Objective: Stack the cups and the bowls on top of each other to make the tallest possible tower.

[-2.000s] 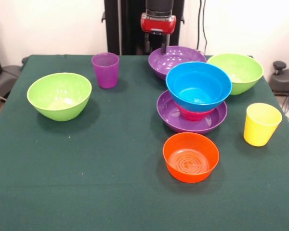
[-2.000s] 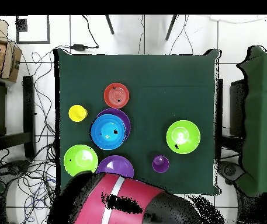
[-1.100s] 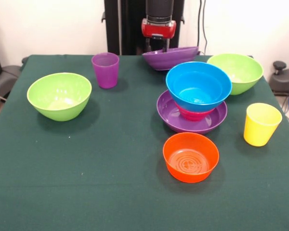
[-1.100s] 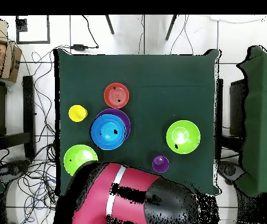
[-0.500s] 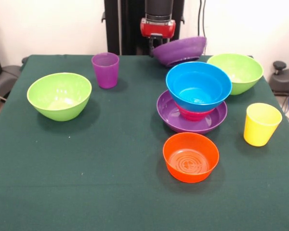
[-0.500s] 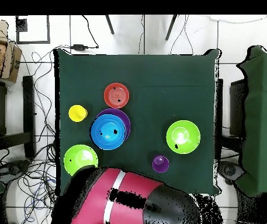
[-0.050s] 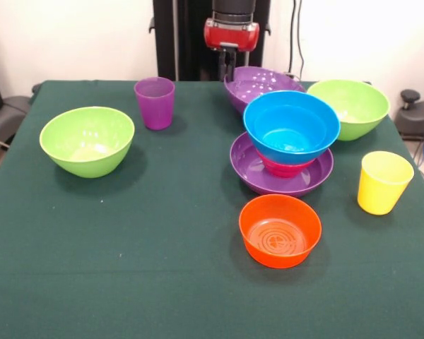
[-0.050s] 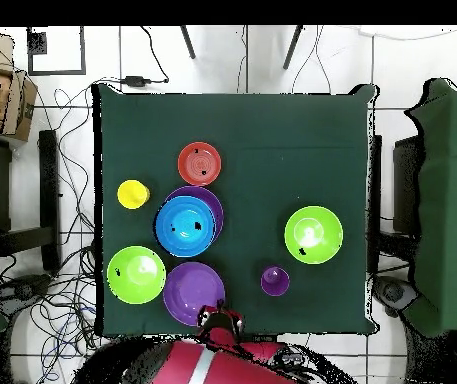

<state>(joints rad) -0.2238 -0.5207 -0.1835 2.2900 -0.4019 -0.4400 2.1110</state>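
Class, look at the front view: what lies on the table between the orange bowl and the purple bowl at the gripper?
The tower: a blue bowl nested on a red-pink bowl in a wide purple bowl. The overhead view confirms it.

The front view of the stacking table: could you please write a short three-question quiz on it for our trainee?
1. How many cups stand on the table?
2. True or false: the orange bowl is nested in the wide purple bowl.
3. What sits directly under the blue bowl? A) the red-pink bowl; B) the orange bowl; C) the bare table.
Key: 1. Two, the purple cup and the yellow cup. 2. False; it stands apart on the table. 3. A.
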